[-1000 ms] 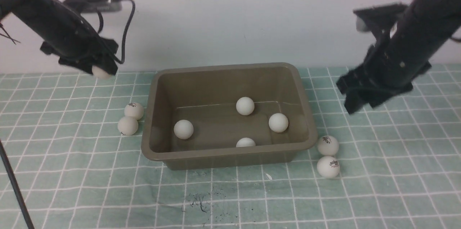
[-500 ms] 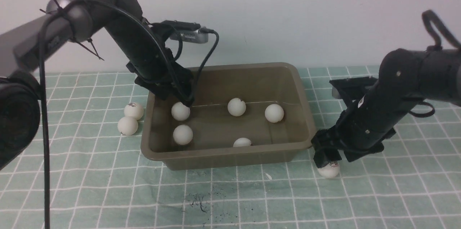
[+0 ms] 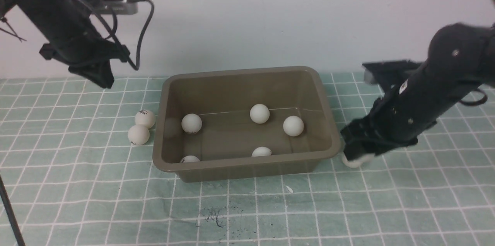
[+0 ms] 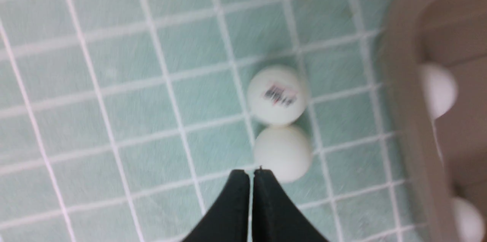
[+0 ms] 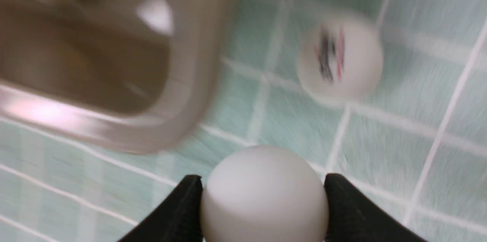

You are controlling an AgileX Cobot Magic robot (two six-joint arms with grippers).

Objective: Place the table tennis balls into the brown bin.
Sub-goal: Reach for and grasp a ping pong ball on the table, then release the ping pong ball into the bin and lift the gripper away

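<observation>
Brown bin (image 3: 243,165): centre of the bench, upright, mouth up; long axis runs left to right across the front view, one short wall toward each arm.
Table tennis balls (image 3: 259,113): five loose on the bin floor, two of them against the near wall.
Left pair (image 3: 138,134): two balls touching each other on the mat, just beside the bin's left wall; the farther one shows a dark logo.
Gripped ball (image 5: 264,192): pinched in the right end effector (image 3: 355,155), low by the bin's near right corner; cannot tell if it is off the mat.
Logo ball (image 5: 340,59): on the mat near the gripped ball, apart from it.
Left end effector (image 4: 251,173): closed tight, empty, raised at the far left.
Bench (image 3: 77,199): pale green mat, white grid; dark scuffs (image 3: 214,215) in front of the bin.
Room: plain white wall (image 3: 251,14) behind.
</observation>
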